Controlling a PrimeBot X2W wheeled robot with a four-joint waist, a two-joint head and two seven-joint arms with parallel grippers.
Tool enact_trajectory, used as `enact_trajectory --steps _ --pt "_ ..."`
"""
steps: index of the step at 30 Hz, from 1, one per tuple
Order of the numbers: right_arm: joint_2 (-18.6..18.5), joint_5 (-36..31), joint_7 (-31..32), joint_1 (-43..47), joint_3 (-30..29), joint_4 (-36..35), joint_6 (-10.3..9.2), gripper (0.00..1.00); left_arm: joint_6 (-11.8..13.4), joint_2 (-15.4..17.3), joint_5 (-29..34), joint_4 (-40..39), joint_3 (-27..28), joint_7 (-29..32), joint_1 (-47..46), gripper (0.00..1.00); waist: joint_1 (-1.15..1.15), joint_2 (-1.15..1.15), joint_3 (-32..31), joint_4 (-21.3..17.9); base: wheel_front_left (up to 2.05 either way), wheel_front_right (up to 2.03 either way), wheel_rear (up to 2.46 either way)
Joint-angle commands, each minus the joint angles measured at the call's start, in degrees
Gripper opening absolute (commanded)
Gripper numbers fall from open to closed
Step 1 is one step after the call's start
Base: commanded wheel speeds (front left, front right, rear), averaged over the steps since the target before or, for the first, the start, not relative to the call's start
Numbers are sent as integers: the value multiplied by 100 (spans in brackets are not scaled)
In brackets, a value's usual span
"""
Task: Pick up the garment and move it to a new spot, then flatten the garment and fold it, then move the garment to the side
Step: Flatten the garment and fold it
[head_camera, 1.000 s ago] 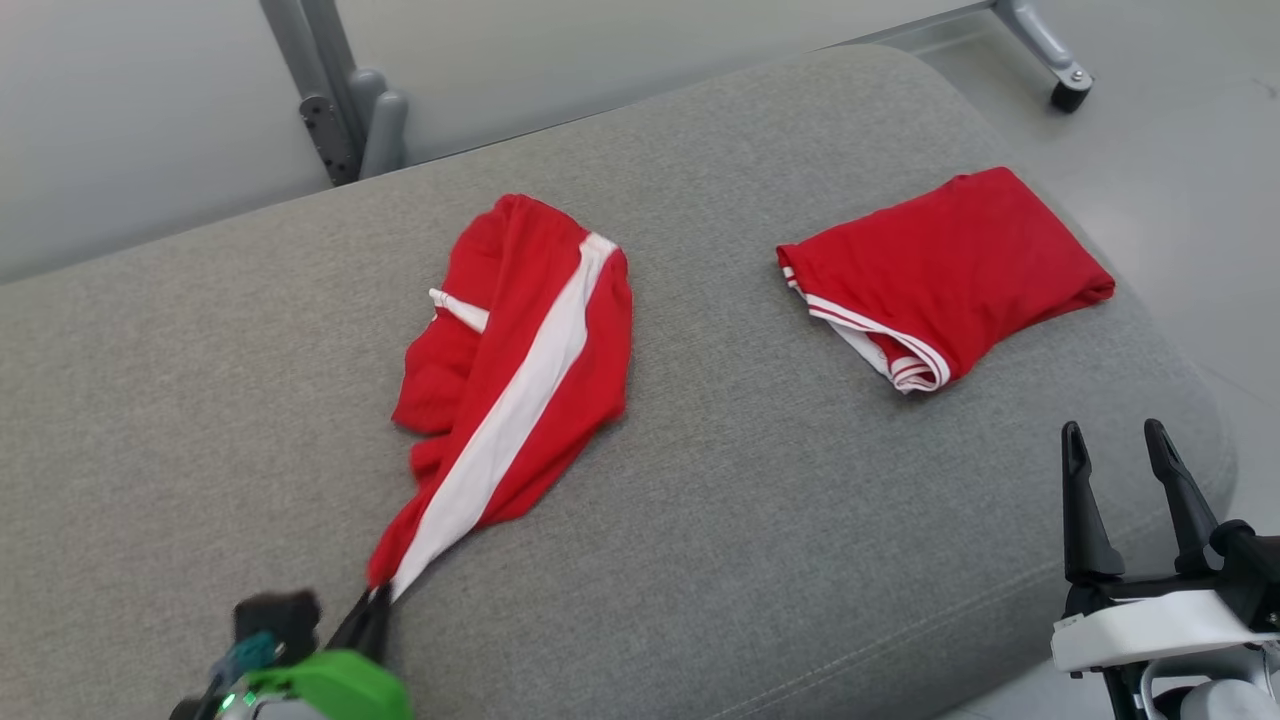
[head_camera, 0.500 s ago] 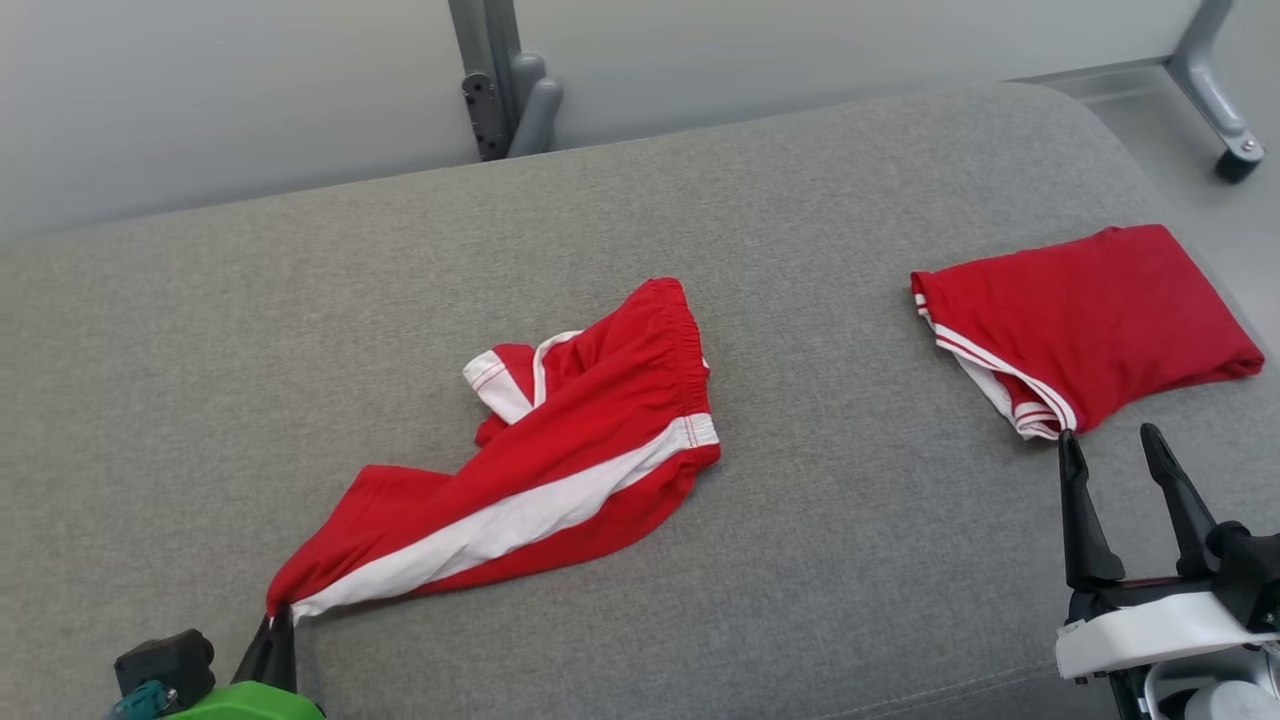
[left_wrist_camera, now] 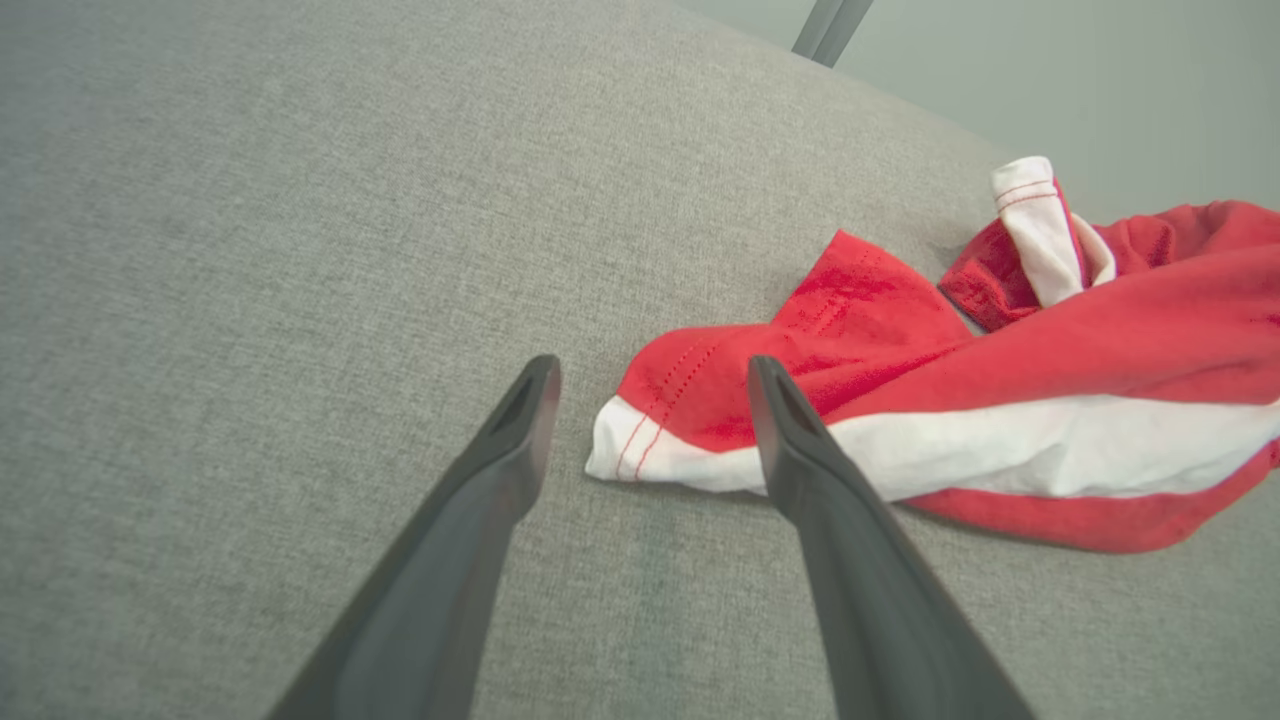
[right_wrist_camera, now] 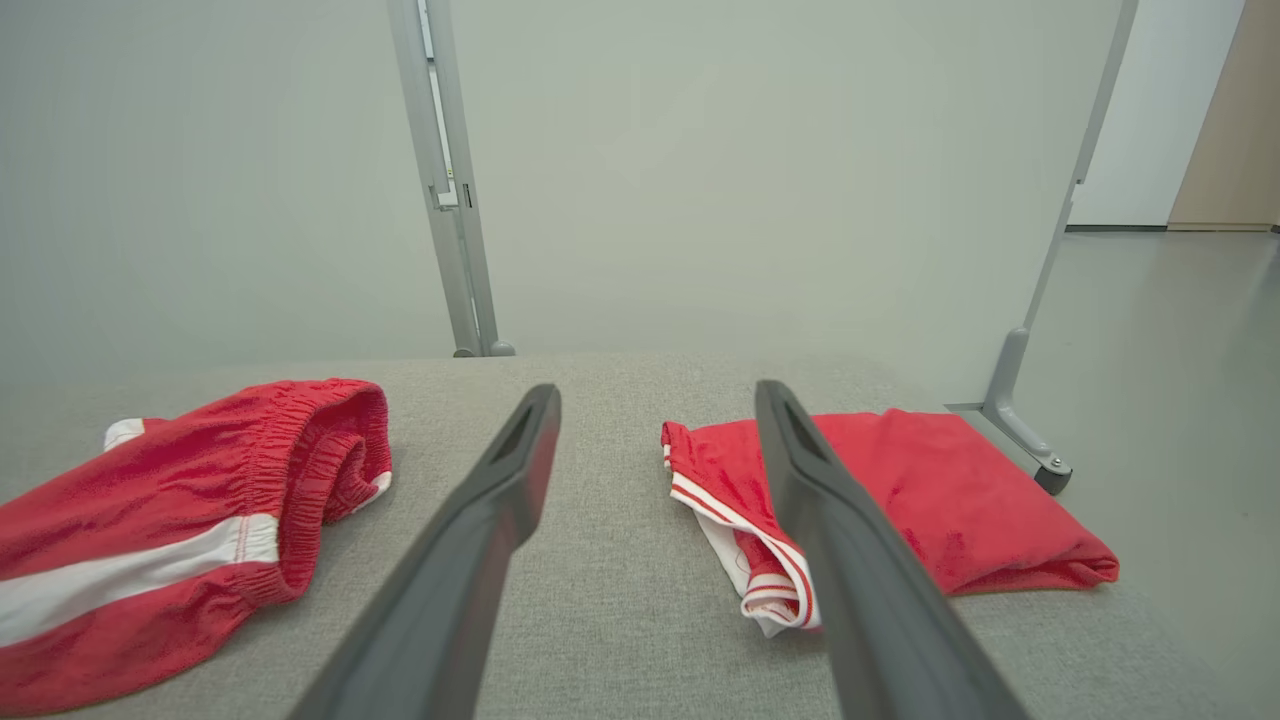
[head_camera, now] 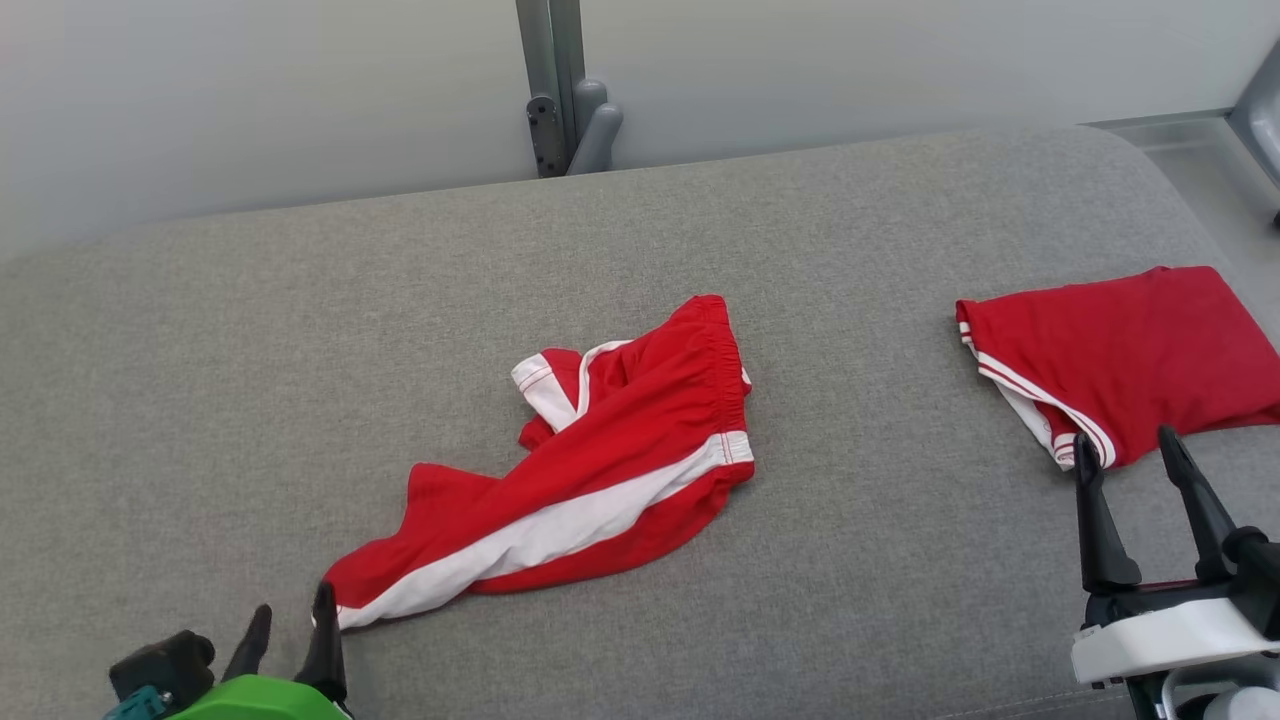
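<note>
The red shorts [head_camera: 590, 470] lie rumpled on the grey cushion [head_camera: 250, 330], their white-striped hem corner just beside the left gripper [head_camera: 292, 600], whose jaws stand apart, gripping nothing. The right gripper [head_camera: 1123, 437] is likewise spread and empty.

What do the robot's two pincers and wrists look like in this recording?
Each pincer has two long, dark, tapering fingers with pointed tips. The left pincer is mounted on a bright green housing, beside a black block with a teal part. The right pincer is mounted on a white housing with black fittings.
</note>
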Motion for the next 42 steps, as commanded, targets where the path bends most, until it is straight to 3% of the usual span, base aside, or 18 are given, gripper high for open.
enact_trajectory --steps 1,4,10,20,29,42 --pt "-33 -45 -12 55 -36 -111 -7 100 -46 -13 90 -131 167 -178 41 100 0 0 -54 47 0 0 0" --pt "-51 -96 -12 169 -109 -333 -7 100 -142 -71 367 -418 400 -297 144 100 0 0 -121 176 0 0 0" --pt "-113 -232 -12 297 -107 -791 -7 100 -324 -505 1815 -1310 1062 -310 403 100 0 0 -199 531 0 0 0" --pt "-18 -338 -12 531 -126 -853 -7 100 -970 -1199 3434 -1394 1508 -312 948 100 0 0 -496 879 0 0 0" --pt "108 -373 -12 849 -88 -156 -7 100 -1494 -1542 4066 -1292 2055 -313 1113 100 0 0 -599 863 0 0 0" --pt "192 -356 -12 746 -94 225 -7 100 -1690 -1710 4313 -1236 2326 -313 1032 100 0 0 -577 727 0 0 0"
